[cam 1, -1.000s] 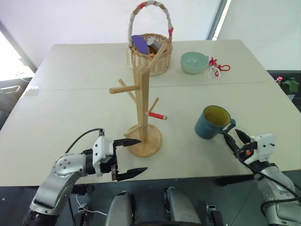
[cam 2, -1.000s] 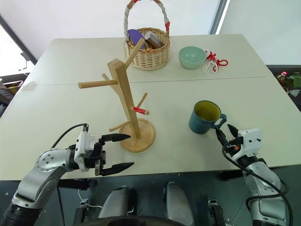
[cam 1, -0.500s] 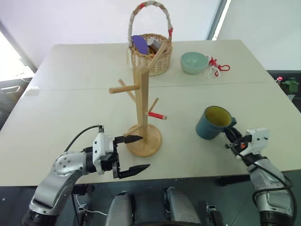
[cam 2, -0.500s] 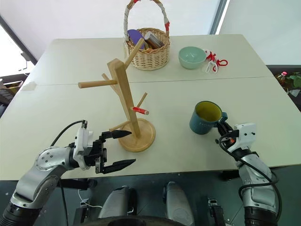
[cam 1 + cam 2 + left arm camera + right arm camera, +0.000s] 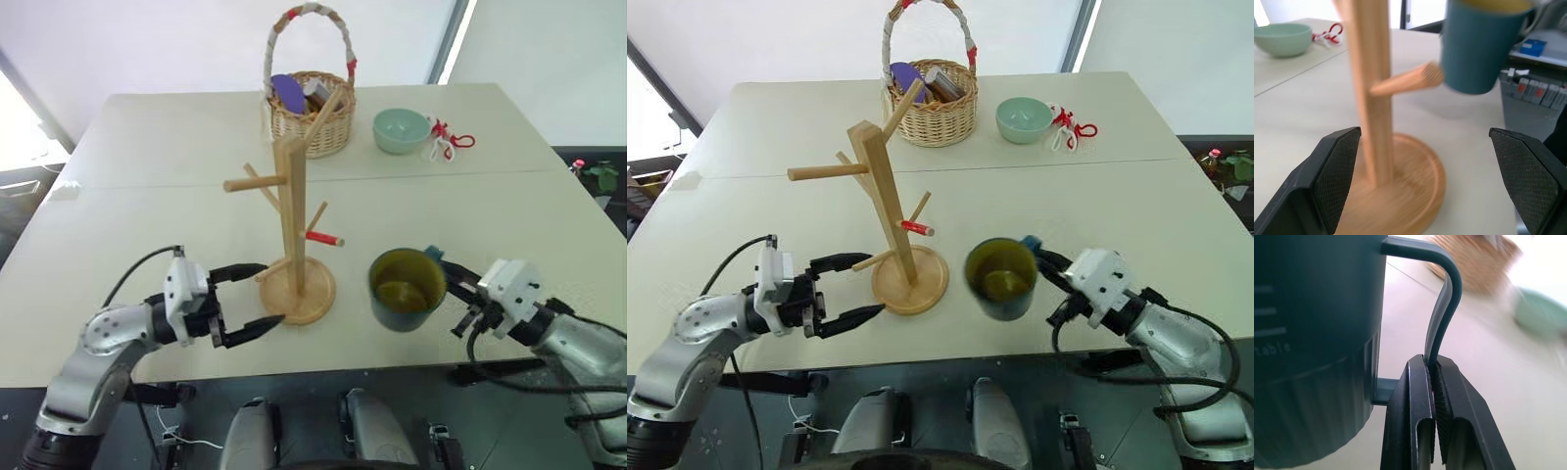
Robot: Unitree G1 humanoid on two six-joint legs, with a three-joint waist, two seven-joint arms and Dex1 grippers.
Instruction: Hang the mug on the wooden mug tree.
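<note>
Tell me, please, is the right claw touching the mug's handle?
Touching. The right wrist view shows the right claw pinched shut on the mug handle.

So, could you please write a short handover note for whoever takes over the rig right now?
Right gripper: shut on the mug's handle, mug held off the table, right of the mug tree.
Left gripper: open, empty, at the tree's base, jaws both left of the post.
Done: mug picked up.
Left: hook the handle over a peg, release.
</note>
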